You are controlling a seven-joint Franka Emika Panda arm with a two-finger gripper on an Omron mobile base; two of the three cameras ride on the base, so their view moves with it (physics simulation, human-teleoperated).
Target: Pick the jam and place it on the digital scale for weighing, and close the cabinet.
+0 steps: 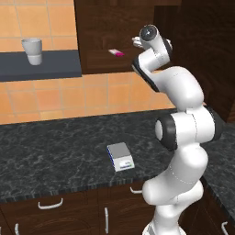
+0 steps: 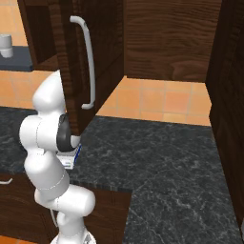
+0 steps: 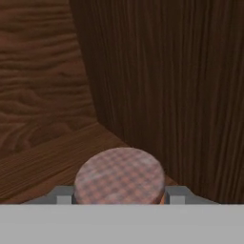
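Observation:
In the hand view the jam (image 3: 119, 174) shows its checked brown lid and a sliver of orange side, standing on the wooden floor inside the cabinet (image 3: 157, 71) near a back corner. My gripper (image 3: 119, 196) straddles it, with a grey fingertip (image 3: 62, 195) pressed against each side of the jar. In the left base view the arm reaches up into the open cabinet (image 1: 103, 27). Its door (image 2: 71, 57) with the long silver handle (image 2: 88, 62) stands swung out. The digital scale (image 1: 120, 156) sits on the dark counter below, partly hidden by the arm in the right base view (image 2: 72, 159).
A flat pink-and-white packet (image 1: 116, 53) lies in the cabinet left of my hand. A grey-white cup (image 1: 32, 50) stands on a dark wall shelf (image 1: 46, 66) to the left. Drawers with curved handles (image 1: 50, 204) run under the marbled counter (image 1: 55, 147).

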